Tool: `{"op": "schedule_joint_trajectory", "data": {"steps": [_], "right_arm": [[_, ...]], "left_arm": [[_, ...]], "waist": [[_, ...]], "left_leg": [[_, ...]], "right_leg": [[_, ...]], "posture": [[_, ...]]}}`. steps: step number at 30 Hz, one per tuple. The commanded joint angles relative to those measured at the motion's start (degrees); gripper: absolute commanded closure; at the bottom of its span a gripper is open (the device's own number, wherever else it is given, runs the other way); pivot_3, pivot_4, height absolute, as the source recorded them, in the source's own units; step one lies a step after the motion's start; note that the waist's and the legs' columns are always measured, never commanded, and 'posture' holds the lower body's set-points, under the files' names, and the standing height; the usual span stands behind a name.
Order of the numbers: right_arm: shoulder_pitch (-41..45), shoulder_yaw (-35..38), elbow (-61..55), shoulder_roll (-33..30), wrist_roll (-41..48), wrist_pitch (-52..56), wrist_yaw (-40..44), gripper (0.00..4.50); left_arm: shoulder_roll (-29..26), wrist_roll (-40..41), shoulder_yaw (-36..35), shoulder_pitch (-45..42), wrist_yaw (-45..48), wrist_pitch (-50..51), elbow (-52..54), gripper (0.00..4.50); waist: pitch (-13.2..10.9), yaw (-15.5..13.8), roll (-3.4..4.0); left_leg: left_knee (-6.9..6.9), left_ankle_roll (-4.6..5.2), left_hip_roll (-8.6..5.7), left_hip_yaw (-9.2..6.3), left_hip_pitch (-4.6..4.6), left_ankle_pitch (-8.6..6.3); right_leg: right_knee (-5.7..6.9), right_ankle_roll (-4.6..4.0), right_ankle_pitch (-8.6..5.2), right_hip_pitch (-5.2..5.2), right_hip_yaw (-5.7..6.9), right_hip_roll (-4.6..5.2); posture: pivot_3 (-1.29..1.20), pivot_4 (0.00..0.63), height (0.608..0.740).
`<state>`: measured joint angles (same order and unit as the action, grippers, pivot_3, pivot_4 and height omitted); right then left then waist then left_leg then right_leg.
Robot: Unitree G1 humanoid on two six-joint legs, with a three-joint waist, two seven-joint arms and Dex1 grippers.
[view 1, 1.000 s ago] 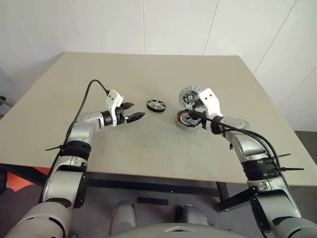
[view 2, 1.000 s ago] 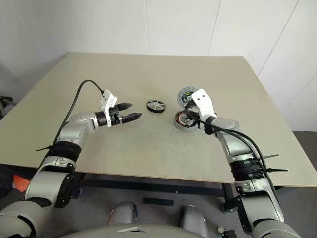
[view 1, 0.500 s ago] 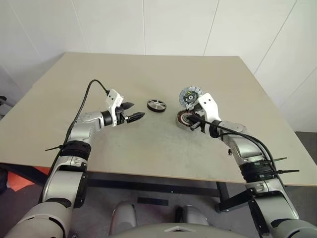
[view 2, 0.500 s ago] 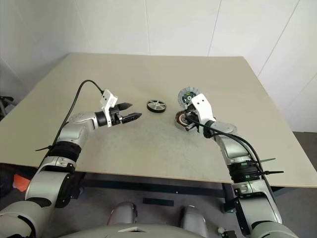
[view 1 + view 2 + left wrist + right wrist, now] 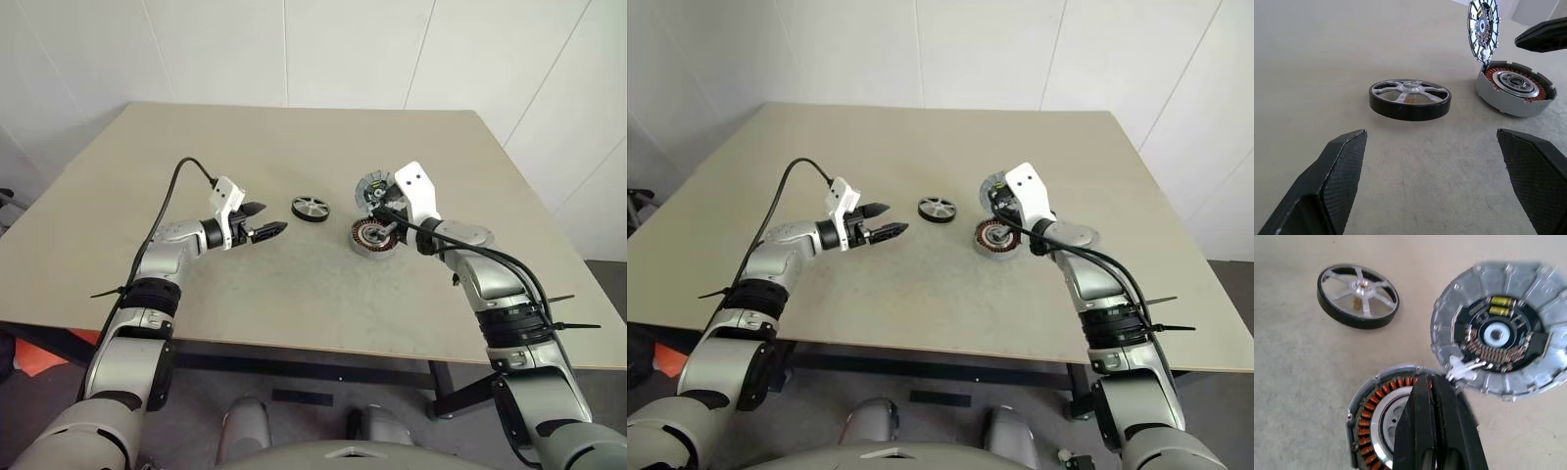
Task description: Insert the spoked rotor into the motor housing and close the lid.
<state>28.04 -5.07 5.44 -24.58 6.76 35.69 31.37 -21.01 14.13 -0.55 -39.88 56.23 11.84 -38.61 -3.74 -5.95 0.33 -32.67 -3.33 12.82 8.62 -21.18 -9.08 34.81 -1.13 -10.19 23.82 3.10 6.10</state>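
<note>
The spoked rotor [image 5: 309, 208], a black-rimmed wheel with silver spokes, lies flat on the table between my two grippers. To its right sits the motor housing [image 5: 374, 237] with its copper windings uncovered. The lid [image 5: 373, 188] stands raised at the housing's far edge, its inner face showing. My right gripper [image 5: 1426, 382] is shut and empty, its tips over the housing's far rim close to the lid's hinge. My left gripper [image 5: 270, 218] hovers open to the left of the rotor [image 5: 1409, 99], pointing at it with nothing between its fingers.
The beige table [image 5: 294, 284] carries just these parts. White walls stand behind it. The table's near edge runs below both arms.
The right arm has swayed slightly beside the housing. Lid, rotor and left gripper have kept their places.
</note>
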Motion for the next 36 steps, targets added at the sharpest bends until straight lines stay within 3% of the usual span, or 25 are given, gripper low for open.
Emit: {"op": "schedule_joint_trajectory", "data": {"steps": [1, 6, 17, 27, 36], "right_arm": [[-1.99, -1.12, 4.79, 0.84, -1.59, -2.29, -0.92, 4.46], [-1.89, -0.30, 3.74, 0.71, -0.76, -2.61, -0.81, 4.46], [3.61, 1.75, -3.23, -1.47, 0.66, -0.33, -0.16, 4.46], [-1.06, -1.42, 9.96, 1.80, -2.20, -4.83, -1.16, 4.46], [1.53, 1.45, 2.21, -0.34, -0.17, -3.89, 0.11, 4.46]], "left_arm": [[-0.67, 0.26, -0.77, -0.69, 0.11, -0.28, 1.73, 0.00], [-0.71, 0.26, -0.78, -0.73, 0.05, -0.26, 1.71, 0.00], [-0.20, 0.20, -0.68, -0.96, 0.02, -0.53, 1.20, 0.00], [-0.50, 0.26, -0.82, -0.36, -0.13, -0.28, 2.13, 0.00], [-0.18, 0.21, -0.70, -0.63, -0.16, -0.46, 1.64, 0.00]], "waist": [[0.00, 0.05, 0.00], [0.03, 0.18, -0.02], [0.03, 0.29, -0.02], [0.04, 0.26, -0.03], [0.04, 0.20, -0.04]], "left_leg": [[0.00, 0.00, 0.00, 0.00, 0.00, 0.00], [-0.02, -0.02, 0.00, 0.00, 0.24, 0.01], [0.00, -0.01, 0.02, -0.01, 0.25, 0.01], [0.01, 0.05, -0.01, 0.00, 0.18, -0.03], [-0.01, 0.01, -0.01, -0.01, 0.44, -0.01]], "right_leg": [[0.00, 0.00, 0.00, 0.00, 0.00, 0.00], [-0.01, 0.41, -0.25, -0.24, 0.00, 0.01], [-0.03, 0.33, -0.19, -0.29, 0.00, 0.00], [-0.07, 0.05, -0.03, -0.26, 0.02, 0.02], [-0.10, 0.47, -0.28, -0.53, 0.01, 0.02]], "posture": [[0.00, 0.000, 0.740], [0.00, 0.000, 0.740], [0.00, 0.000, 0.740], [0.00, 0.000, 0.740], [0.00, 0.000, 0.740]]}}
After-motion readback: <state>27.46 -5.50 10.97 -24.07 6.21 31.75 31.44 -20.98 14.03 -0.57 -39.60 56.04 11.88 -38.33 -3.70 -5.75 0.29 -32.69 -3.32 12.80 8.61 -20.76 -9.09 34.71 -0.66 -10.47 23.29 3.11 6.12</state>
